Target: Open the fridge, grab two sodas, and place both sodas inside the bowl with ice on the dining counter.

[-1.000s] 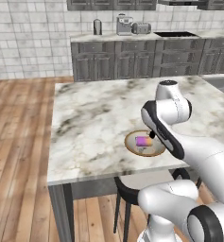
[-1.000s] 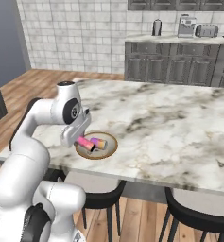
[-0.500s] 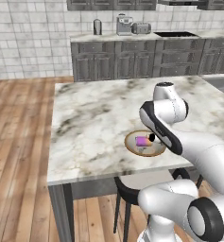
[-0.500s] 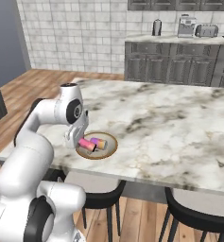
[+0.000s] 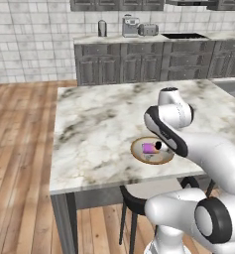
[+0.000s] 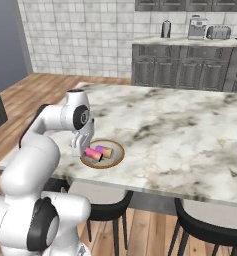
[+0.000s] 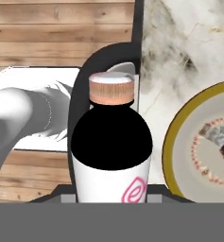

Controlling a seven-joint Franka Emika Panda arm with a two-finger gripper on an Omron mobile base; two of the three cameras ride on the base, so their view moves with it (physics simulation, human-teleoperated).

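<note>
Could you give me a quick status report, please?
Pincer shut on pink bottle, low over bowl. Purple can already inside. Nothing in the way.

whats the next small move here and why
Probably open the gripper and let the bottle go. It is shut on the bottle, which already lies low over the bowl on the marble counter, beside the can. With both drinks at the bowl, releasing looks like what is left, then lifting straight away.

Even, flat rendered brightness, faint soft shadows, no glare, coarse pixelated edges throughout.
</note>
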